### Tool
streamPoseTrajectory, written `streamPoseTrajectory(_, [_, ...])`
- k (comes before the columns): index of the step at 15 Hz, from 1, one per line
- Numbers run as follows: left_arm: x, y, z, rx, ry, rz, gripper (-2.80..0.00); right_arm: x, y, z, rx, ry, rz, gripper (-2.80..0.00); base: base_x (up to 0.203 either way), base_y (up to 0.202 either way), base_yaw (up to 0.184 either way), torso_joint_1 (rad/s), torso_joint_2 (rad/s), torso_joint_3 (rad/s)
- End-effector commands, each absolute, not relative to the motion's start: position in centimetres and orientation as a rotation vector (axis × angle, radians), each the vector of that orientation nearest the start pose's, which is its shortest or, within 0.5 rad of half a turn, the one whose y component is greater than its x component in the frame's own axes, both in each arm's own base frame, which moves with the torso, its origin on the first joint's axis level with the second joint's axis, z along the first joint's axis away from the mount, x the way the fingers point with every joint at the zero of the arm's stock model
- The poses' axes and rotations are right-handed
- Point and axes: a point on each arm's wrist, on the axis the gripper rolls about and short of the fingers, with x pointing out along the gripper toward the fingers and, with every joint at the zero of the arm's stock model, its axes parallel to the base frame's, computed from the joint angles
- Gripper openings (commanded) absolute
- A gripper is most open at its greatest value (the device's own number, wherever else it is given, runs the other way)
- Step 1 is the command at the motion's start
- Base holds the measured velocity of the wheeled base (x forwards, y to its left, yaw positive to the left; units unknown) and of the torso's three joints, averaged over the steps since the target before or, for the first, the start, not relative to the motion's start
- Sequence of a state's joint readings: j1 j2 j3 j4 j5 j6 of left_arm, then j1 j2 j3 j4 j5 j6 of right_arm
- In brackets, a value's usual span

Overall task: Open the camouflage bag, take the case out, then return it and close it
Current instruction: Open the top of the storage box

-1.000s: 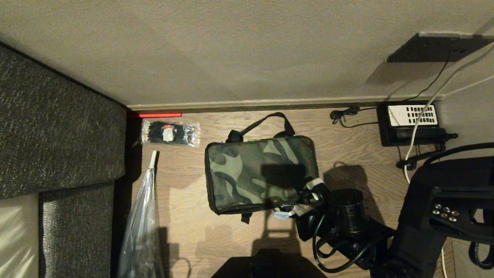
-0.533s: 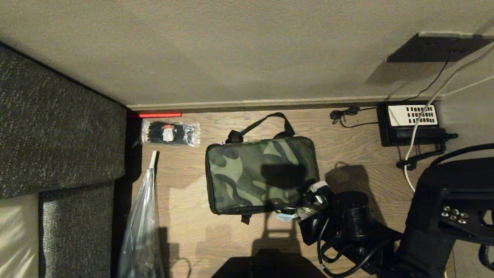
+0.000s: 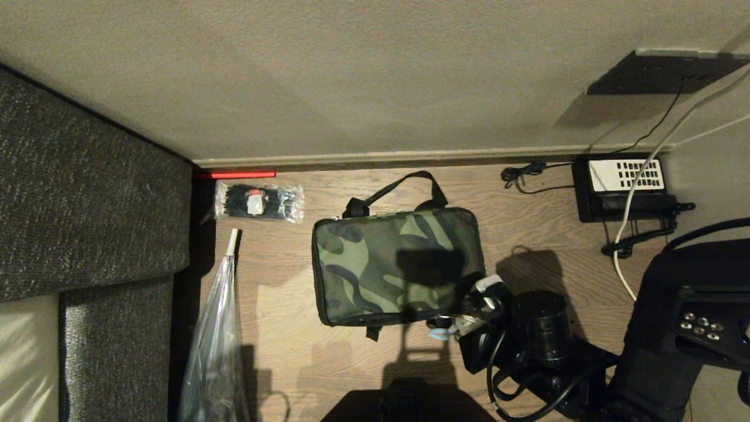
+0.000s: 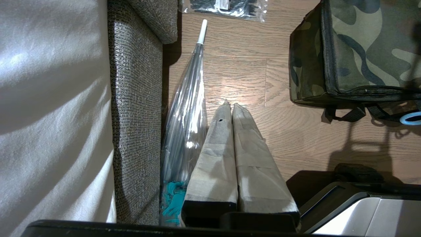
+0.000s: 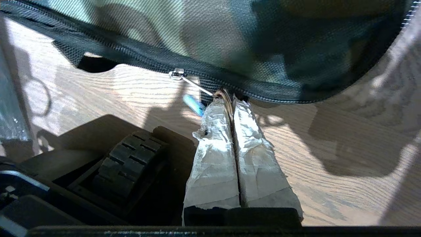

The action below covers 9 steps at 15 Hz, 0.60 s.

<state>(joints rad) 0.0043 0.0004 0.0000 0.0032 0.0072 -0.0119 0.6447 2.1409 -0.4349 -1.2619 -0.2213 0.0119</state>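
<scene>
The camouflage bag [image 3: 387, 264] lies flat on the wood floor, zipped, with its strap handle toward the wall. My right gripper [image 3: 454, 319] is at the bag's near right corner. In the right wrist view it [image 5: 229, 97] is shut on a metal ring that a thin link joins to the zipper slider [image 5: 176, 74]. A blue ring [image 5: 194, 104] hangs beside the taped fingers. My left gripper [image 4: 229, 105] is shut on nothing, parked above the floor left of the bag [image 4: 361, 49]. The case is out of view.
A grey sofa [image 3: 88, 205] fills the left. A clear folded umbrella [image 3: 214, 334] and a packet of black ties [image 3: 259, 202] lie beside it. A black telephone [image 3: 624, 187] with cords sits far right by the wall [image 3: 410, 88].
My right gripper, still shut on the ring, has shifted a little to the right along the bag's near edge, and the blue ring has moved with it. The bag has stayed in place.
</scene>
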Motion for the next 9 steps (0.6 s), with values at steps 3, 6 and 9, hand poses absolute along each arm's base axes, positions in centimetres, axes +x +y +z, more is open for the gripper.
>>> streamPoseTrajectory(3, [-2.3,0.0,7.4,-0.012,0.005,0.012,-2.80,25.4,16.8,3.2,-0.150,0.402,0.404,-2.80,0.000,0.000,0.000,0.000,0.00,0.000])
streamPoseTrajectory(6, [-2.3,0.0,7.4,-0.012,0.005,0.012,-2.80,25.5,16.5,3.3,-0.148,0.399,0.401,-2.80,0.000,0.000,0.000,0.000,0.00,0.000])
streamPoseTrajectory(9, [-2.3,0.0,7.4,-0.012,0.005,0.012,-2.80,25.3,16.2,3.4,-0.150,0.403,0.396,-2.80,0.000,0.000,0.000,0.000,0.00,0.000])
